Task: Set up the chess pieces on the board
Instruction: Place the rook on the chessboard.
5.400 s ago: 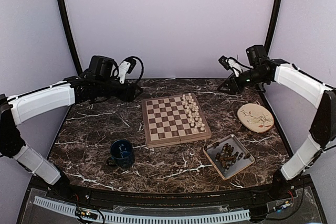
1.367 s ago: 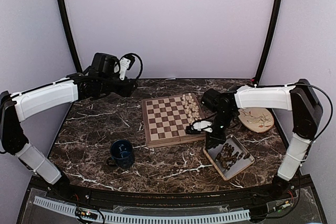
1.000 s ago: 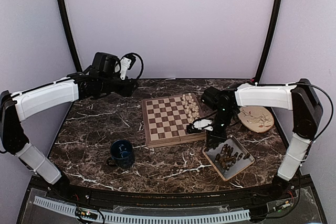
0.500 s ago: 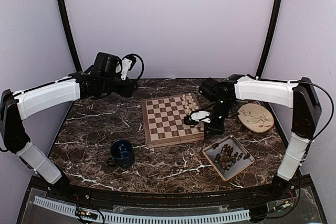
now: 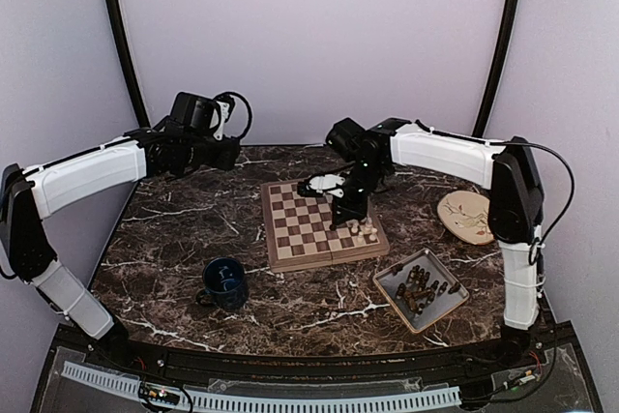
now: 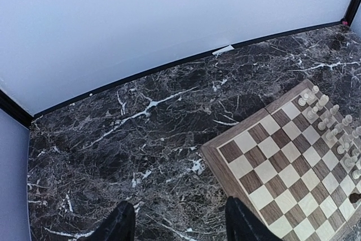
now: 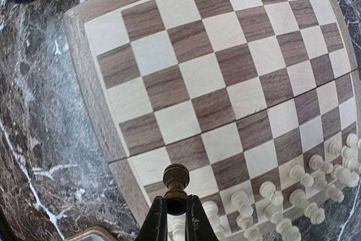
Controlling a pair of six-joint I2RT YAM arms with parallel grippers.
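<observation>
The board (image 5: 308,229) lies mid-table, with cream chess pieces (image 5: 364,229) along its right edge. In the right wrist view my right gripper (image 7: 176,207) is shut on a dark brown chess piece (image 7: 176,180), held above the board (image 7: 214,77) near a row of cream pieces (image 7: 304,190). From above, the right gripper (image 5: 342,214) hangs over the board's right half. Other dark pieces (image 5: 418,282) lie in the grey tray (image 5: 437,313). My left gripper (image 6: 180,227) is open and empty over the marble beside the board's corner (image 6: 282,162); from above, this left gripper (image 5: 230,154) sits back left.
A dark blue mug (image 5: 224,282) stands on the marble in front of the board's left corner. A round beige plate (image 5: 469,216) lies at the right. Black frame posts and pale walls close in the table's back and sides.
My right arm has lifted from the tray and swung back and left over the board, carrying the dark piece. The left arm has barely moved.
</observation>
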